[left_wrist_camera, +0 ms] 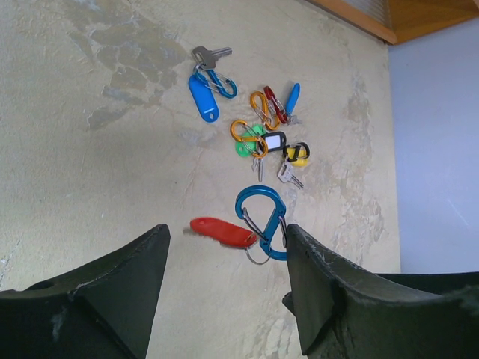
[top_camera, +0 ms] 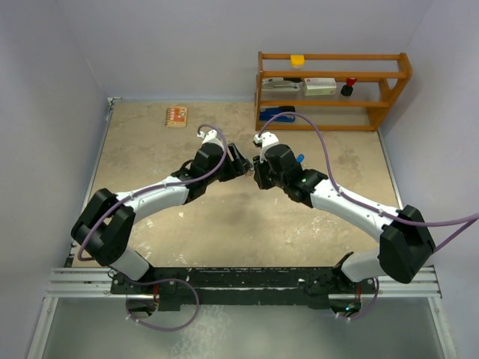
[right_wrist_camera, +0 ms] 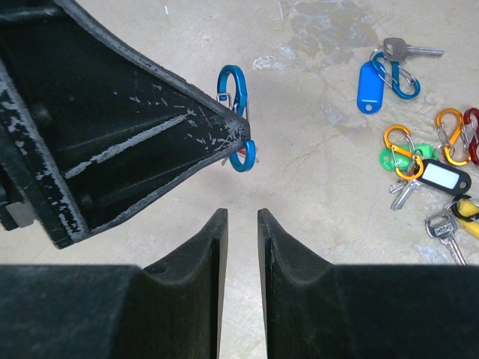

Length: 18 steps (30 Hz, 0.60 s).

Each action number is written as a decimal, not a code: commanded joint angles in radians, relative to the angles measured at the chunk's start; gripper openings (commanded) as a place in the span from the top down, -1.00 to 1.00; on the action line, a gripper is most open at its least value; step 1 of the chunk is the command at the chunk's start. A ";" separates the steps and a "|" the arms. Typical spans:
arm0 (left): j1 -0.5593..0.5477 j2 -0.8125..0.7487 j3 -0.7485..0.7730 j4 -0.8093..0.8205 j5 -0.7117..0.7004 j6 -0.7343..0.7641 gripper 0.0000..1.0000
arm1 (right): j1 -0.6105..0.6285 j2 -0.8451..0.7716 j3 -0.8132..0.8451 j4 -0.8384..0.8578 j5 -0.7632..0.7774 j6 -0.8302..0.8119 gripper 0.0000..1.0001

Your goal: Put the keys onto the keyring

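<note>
Item: keyring assembly, one key at the clip, the others loose. Left gripper (left_wrist_camera: 227, 229): jaws wide, straddling the large blue clip (left_wrist_camera: 262, 223), which sits against the inner face of one finger; whether that finger touches it, or the clip simply lies on the table (left_wrist_camera: 90, 187), cannot be told. Red-headed key (left_wrist_camera: 221, 232): just beside the clip, its end at a small wire ring (left_wrist_camera: 257, 257) by the clip's lower loop; it looks hooked on, though not certainly. Right gripper (right_wrist_camera: 242, 215): jaws narrow, a mere slit with nothing in it, poised just short of the clip. Other keys (left_wrist_camera: 273, 142): a tight heap farther up the table, well apart from the large clip, with green, white, yellow and blue heads tangled among orange clips (left_wrist_camera: 258, 108) and a red one; one bare silver key (left_wrist_camera: 211, 54) lies beyond, on a small blue clip (left_wrist_camera: 221, 82) with a blue tag (left_wrist_camera: 202, 97). Handling note, by judgement: the next key probably wants the right jaws opened wider before descent, and a pick at the heap's edge, the yellow-headed key (left_wrist_camera: 298, 154) looking least tangled; grip by the plastic head so the hole is free; hold the large clip steady, gate toward the incoming key. Risk: thin flat keys may slide on the table, and neighbours may drag along
</note>
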 commanded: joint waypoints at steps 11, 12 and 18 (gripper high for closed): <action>0.011 -0.081 -0.065 0.111 0.079 -0.025 -0.15 | -0.005 -0.047 -0.011 0.078 0.004 0.036 0.50; 0.012 -0.082 -0.072 0.120 0.084 -0.029 -0.15 | -0.006 -0.052 -0.012 0.079 0.003 0.040 0.50; 0.014 -0.084 -0.090 0.162 0.121 -0.047 -0.14 | -0.013 -0.060 -0.019 0.091 -0.012 0.048 0.50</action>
